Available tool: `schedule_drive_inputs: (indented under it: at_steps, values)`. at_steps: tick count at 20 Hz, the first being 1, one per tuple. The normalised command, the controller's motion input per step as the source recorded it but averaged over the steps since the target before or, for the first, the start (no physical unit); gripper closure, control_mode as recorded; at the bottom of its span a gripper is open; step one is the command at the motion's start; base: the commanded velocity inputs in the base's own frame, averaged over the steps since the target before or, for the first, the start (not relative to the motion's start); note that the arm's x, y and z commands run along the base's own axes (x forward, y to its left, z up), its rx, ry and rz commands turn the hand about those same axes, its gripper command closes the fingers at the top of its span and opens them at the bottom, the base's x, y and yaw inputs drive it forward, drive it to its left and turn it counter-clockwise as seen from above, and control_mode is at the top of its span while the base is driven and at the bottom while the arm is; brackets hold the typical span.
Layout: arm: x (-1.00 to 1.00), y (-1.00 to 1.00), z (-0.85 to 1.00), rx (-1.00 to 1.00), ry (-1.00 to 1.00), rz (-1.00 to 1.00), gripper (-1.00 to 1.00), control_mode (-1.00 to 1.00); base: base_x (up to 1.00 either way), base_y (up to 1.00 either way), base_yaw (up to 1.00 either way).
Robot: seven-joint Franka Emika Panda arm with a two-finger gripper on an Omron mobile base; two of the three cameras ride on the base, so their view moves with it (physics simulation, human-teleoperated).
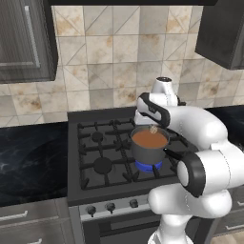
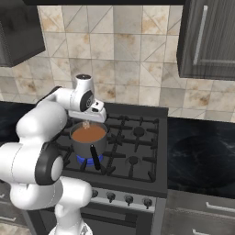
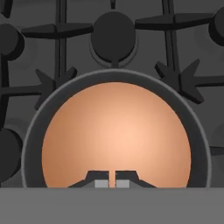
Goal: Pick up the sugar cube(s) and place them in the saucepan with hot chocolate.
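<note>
The gripper hangs directly above the saucepan, its jaws pinched on the tiny tan sugar cube over the reddish-brown hot chocolate. The pan sits on the stove's front middle burner, over a blue flame.

even, soft rendered light, no hard shadows anywhere; the black counter shows faint marbled sheen, the hot chocolate glows brighter at its centre (edges a touch darker), and everything looks slightly soft and low-res.
</note>
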Motion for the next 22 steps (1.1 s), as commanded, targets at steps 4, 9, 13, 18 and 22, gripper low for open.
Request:
schedule_drive_inputs:
  at_steps: [4,9,13,18,22]
  values:
    - [0.00,0.00,-0.30,0.00,0.00,0.00,1.00,-1.00,0.00,0.00,0.00]
    - [-0.02,0.00,0.00,0.00,0.00,0.00,-1.00,-1.00,0.00,0.00,0.00]
    - [-0.06,0.00,0.00,0.00,0.00,0.00,-1.00,-1.00,0.00,0.00,0.00]
    - [-0.21,0.00,0.12,0.00,-0.09,0.00,-1.00,-1.00,0.00,0.00,0.00]
    - [-0.36,0.00,0.58,0.01,-0.26,0.00,-1.00,-1.00,0.00,0.00,0.00]
